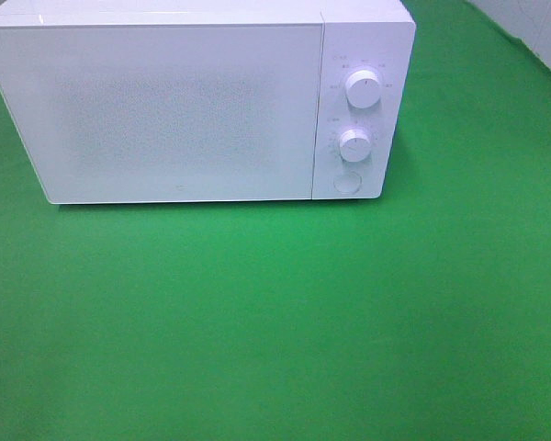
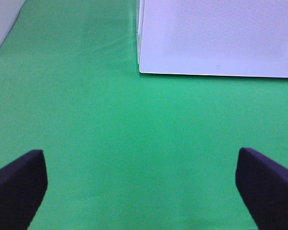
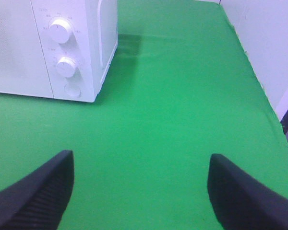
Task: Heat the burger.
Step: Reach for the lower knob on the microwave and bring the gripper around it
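Since the burger didn't show up in any of my views, I couldn't tell where it sat, how it looked or which way it faced. Microwave (image 1: 179,110) stood at the back of the green cloth (image 1: 275,322), door shut, two knobs (image 1: 363,87) above a round button (image 1: 348,181). Both arms hung low in front of it. Left gripper (image 2: 140,158) was spread wide, right gripper (image 3: 141,158) nearly as wide, and both held nothing.
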Controlling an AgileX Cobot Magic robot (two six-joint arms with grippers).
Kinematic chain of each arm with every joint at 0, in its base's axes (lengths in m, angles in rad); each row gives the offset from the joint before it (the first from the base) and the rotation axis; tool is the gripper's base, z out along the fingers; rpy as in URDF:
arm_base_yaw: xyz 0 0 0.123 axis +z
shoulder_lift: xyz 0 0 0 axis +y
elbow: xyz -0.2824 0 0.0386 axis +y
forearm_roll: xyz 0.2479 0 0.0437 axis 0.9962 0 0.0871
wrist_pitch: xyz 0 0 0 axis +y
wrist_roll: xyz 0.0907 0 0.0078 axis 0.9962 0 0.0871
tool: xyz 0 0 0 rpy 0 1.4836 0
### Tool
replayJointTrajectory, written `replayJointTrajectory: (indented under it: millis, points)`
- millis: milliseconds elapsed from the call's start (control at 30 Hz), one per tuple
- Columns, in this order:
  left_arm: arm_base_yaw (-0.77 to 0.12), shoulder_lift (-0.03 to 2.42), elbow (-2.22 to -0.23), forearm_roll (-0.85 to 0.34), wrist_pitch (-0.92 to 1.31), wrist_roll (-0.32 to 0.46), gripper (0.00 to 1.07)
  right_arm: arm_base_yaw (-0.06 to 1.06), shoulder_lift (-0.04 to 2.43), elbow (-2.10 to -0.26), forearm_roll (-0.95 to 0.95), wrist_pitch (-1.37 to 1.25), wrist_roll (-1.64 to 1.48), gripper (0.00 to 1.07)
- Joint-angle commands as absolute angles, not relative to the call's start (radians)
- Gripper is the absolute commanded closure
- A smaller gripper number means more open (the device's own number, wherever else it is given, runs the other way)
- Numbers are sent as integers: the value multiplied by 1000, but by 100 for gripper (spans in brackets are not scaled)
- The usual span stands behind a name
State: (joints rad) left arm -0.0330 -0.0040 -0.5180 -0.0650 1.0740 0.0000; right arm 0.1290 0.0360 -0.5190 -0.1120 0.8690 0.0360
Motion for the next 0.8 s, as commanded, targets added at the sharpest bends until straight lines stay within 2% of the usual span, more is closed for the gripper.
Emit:
replayJointTrajectory:
  millis: [33,500,800]
  points:
    - [-30,-28,-515,-69,1067,-8,6,125,79,-526,-95,805,54,33]
    - [-30,-28,-515,-69,1067,-8,6,125,350,-526,-93,480,90,33]
    - [-30,-28,-515,-69,1067,-8,6,125,411,-526,-94,365,138,33]
